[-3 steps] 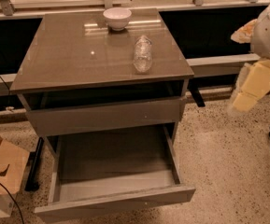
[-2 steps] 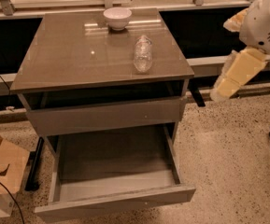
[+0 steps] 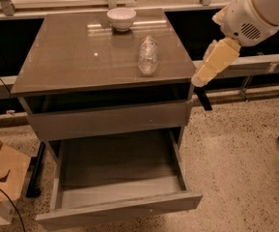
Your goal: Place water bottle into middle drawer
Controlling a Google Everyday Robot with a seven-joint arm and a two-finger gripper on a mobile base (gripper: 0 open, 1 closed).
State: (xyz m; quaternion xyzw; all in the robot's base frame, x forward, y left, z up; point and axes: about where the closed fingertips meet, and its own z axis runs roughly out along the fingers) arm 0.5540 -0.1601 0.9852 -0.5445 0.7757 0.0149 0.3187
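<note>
The water bottle point(image 3: 147, 56) lies on its side on the cabinet top point(image 3: 71, 57), right of centre, clear with a white cap pointing to the back. The middle drawer point(image 3: 119, 178) is pulled out below, and its pale floor panel is bare. Above it, a plain grey drawer front point(image 3: 110, 121) is shut. My gripper point(image 3: 200, 79), cream-coloured on a white arm, hangs off the cabinet's right edge. It is to the right of the bottle, a little lower in view, and apart from it. It holds nothing that I can see.
A white bowl point(image 3: 121, 18) stands at the back of the cabinet top. A cardboard box point(image 3: 1, 178) sits on the floor at the left. A black leg point(image 3: 202, 98) is behind the cabinet's right corner. Speckled floor point(image 3: 240, 168) lies to the right.
My gripper has moved left and slightly up, from well right of the cabinet to its right edge, closer to the bottle. The bottle, bowl and drawer have not moved.
</note>
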